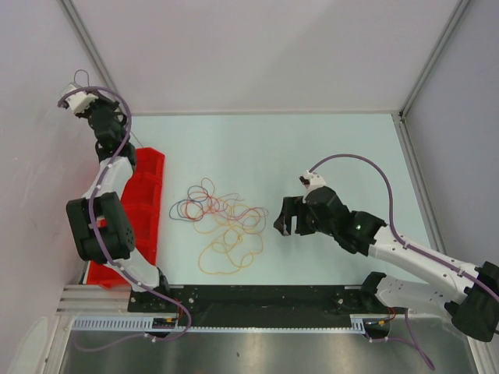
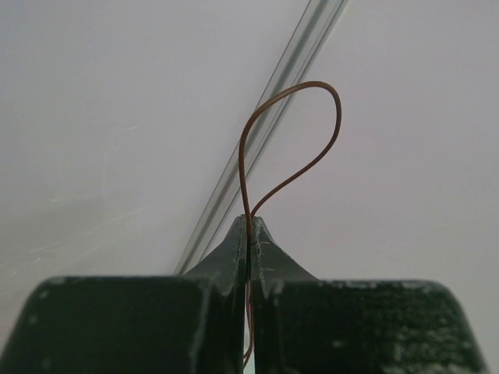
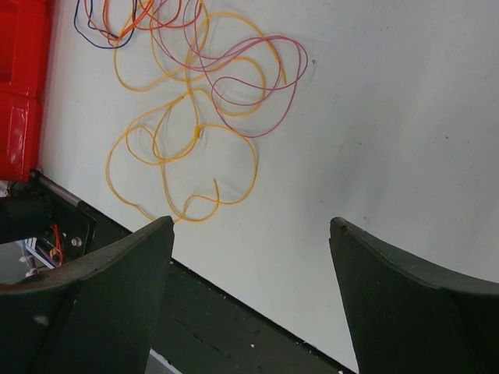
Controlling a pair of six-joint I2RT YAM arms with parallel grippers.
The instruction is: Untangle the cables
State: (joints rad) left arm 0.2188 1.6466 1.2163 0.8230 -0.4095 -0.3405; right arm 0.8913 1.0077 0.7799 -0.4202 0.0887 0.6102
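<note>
Pale table [image 1: 327, 156], tangled cables [image 1: 222, 222], left gripper [image 2: 249, 226] pinching a brown cable [image 2: 312, 83]

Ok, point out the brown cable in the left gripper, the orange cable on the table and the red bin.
brown cable [image 2: 312, 82]: left wrist view, top of its loop.
orange cable [image 3: 199, 132]: right wrist view, where its loops cross.
red bin [image 1: 152, 195]: top view, bare part near its right wall.

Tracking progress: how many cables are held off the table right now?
1: a brown cable pinched in the shut left gripper, up by the wall. The other cables lie tangled on the table; the open right gripper holds none.
</note>
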